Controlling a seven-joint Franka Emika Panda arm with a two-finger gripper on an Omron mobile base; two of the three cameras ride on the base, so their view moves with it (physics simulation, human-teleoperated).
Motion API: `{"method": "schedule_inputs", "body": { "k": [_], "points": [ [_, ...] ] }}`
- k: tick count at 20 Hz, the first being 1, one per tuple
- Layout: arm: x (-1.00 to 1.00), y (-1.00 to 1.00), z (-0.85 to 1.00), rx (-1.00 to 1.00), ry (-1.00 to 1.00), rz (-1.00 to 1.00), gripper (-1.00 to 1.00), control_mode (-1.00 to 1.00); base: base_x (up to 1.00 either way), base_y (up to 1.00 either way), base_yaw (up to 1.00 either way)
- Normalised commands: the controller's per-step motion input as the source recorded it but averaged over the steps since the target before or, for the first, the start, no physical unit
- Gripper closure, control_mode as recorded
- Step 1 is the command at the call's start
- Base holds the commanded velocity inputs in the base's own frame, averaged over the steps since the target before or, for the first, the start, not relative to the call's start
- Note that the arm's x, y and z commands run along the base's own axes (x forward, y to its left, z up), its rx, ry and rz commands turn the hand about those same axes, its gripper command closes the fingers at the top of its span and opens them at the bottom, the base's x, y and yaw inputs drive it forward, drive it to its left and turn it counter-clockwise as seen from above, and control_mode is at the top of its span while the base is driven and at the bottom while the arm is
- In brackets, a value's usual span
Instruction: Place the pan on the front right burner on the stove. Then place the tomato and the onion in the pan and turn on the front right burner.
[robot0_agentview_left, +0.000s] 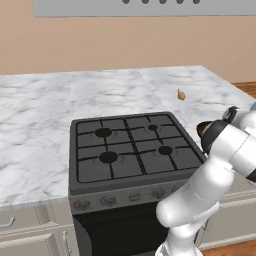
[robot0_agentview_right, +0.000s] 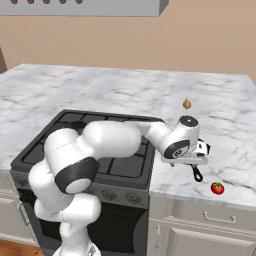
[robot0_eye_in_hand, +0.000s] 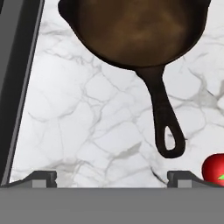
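The dark brown pan (robot0_eye_in_hand: 140, 30) lies on the marble counter just right of the stove (robot0_agentview_left: 125, 150), its long black handle (robot0_eye_in_hand: 165, 118) pointing toward the counter's front edge. My gripper (robot0_eye_in_hand: 111, 179) hovers above the handle, open, with nothing between its fingertips (robot0_eye_in_hand: 181, 178). In the right base view the hand (robot0_agentview_right: 199, 156) covers most of the pan, and only the handle's end (robot0_agentview_right: 198, 175) sticks out. The red tomato (robot0_agentview_right: 217, 188) sits near the front edge, right of the handle. The tan onion (robot0_agentview_right: 187, 104) lies farther back. The front right burner (robot0_agentview_left: 165, 150) is bare.
The stove's raised dark edge (robot0_eye_in_hand: 17, 87) runs close along the pan's left side. A row of knobs (robot0_agentview_left: 107, 201) lines the stove front. The counter's front edge is just beyond the tomato. A range hood (robot0_agentview_left: 145, 7) hangs above.
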Motion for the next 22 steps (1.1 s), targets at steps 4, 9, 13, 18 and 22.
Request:
{"method": "schedule_inputs", "body": {
  "k": [4,9,13,18,22],
  "points": [
    [0.19,-0.25,-0.11,0.00,0.00,0.07,-1.00,-1.00,0.00,0.00,0.00],
    [0.15,-0.18,-0.14,0.00,0.00,0.07,-1.00,-1.00,0.00,0.00,0.00],
    [0.09,-0.01,-0.12,0.00,0.00,0.01,-1.00,-1.00,0.00,0.00,0.00],
    [0.06,0.00,-0.12,-0.01,0.00,0.00,-1.00,-1.00,0.00,0.00,0.00],
    [0.10,0.00,-0.16,-0.03,0.00,0.00,-1.00,-1.00,0.00,0.00,0.00]
  ]
}}
